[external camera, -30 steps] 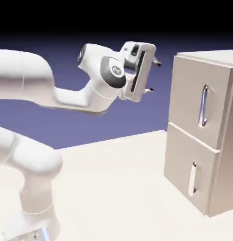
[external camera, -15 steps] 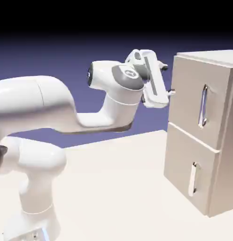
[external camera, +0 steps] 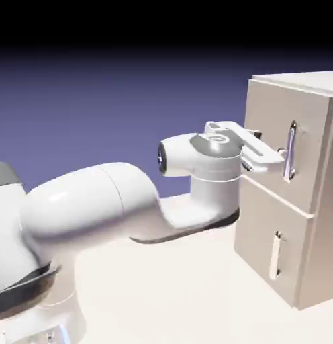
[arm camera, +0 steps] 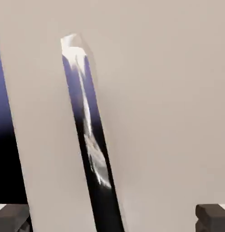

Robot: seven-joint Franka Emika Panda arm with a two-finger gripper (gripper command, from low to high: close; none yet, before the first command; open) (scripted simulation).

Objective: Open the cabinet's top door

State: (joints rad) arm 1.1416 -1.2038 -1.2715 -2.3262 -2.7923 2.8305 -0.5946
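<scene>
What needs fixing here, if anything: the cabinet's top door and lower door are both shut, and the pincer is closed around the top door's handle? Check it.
The pincer is open, not closed around the handle, as the hand view shows. Both doors are shut.

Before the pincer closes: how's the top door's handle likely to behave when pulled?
Probably stiff: the handle is a straight bar with no visible bend. Possibly slippery, since its mirror-like surface looks smooth. It likely won't roll or come away freely; it appears mounted on the top door, so a pull should load that panel.
</scene>
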